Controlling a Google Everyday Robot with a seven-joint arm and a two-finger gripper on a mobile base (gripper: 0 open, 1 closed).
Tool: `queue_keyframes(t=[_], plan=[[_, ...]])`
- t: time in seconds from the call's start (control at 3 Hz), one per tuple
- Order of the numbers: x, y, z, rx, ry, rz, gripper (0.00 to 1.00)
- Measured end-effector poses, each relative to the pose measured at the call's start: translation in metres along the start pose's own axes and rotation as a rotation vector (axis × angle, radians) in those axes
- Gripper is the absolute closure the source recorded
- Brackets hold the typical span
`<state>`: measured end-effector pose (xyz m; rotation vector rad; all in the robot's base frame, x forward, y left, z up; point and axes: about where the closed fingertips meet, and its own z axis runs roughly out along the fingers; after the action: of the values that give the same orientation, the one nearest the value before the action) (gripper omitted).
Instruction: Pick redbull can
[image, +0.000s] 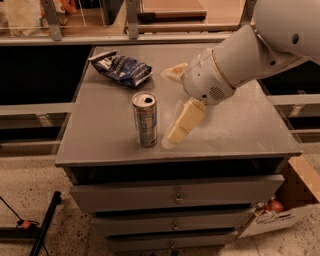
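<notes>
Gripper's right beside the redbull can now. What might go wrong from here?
1. The gripper sits open to the right of the redbull can, its near finger around the can's mid-height; a sideways nudge may topple the tall, slim can.
2. The can stands near the table front edge, so, toppled, it might roll off.
</notes>
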<state>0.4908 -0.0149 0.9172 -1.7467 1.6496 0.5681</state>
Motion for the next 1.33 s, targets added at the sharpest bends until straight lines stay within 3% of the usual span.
queue_keyframes(t=[0.67,1.0,1.33], plan=[[-0.012,0.001,0.02,-0.046,-0.036,0.012,0.0],[-0.024,0.002,0.027,-0.072,-0.057,0.013,0.16],[-0.03,0.006,0.031,-0.1,-0.064,0.018,0.4]])
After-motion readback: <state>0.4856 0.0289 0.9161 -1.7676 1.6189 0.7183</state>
